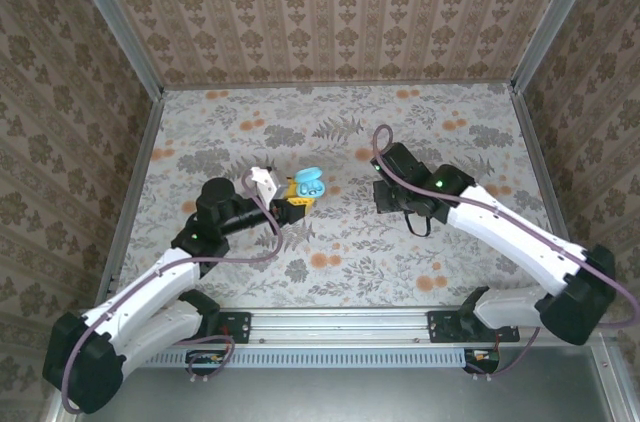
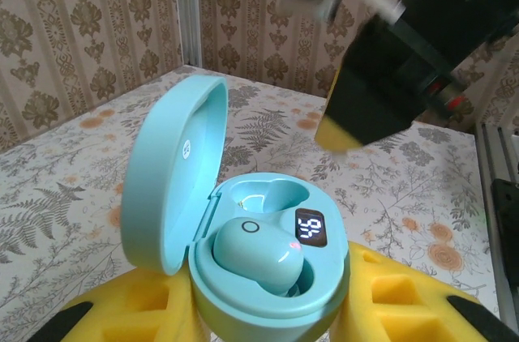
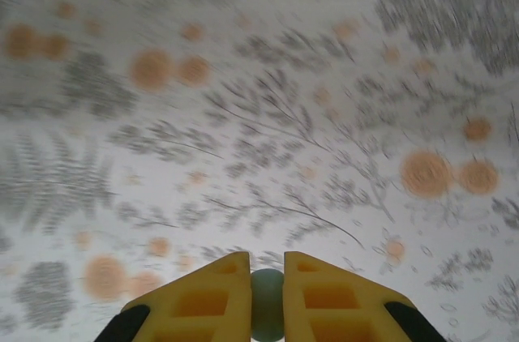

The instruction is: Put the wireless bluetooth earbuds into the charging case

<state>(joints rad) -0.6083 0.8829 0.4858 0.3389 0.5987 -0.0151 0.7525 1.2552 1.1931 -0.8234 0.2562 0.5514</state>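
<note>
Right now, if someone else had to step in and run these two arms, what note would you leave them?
Left pincer: shut on the open charging case, lid up.
Right pincer: shut on a loose teal earbud, over the table, apart from the case.
Done: a second earbud sits in the case's near socket.
Left: seat the loose earbud in the empty rear socket, then likely close the lid.

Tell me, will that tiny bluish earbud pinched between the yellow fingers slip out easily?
Probably slippery: the earbud looks smooth and rounded in the right gripper. Likely light, being tiny. Dropped on the table, it would likely roll.
</note>
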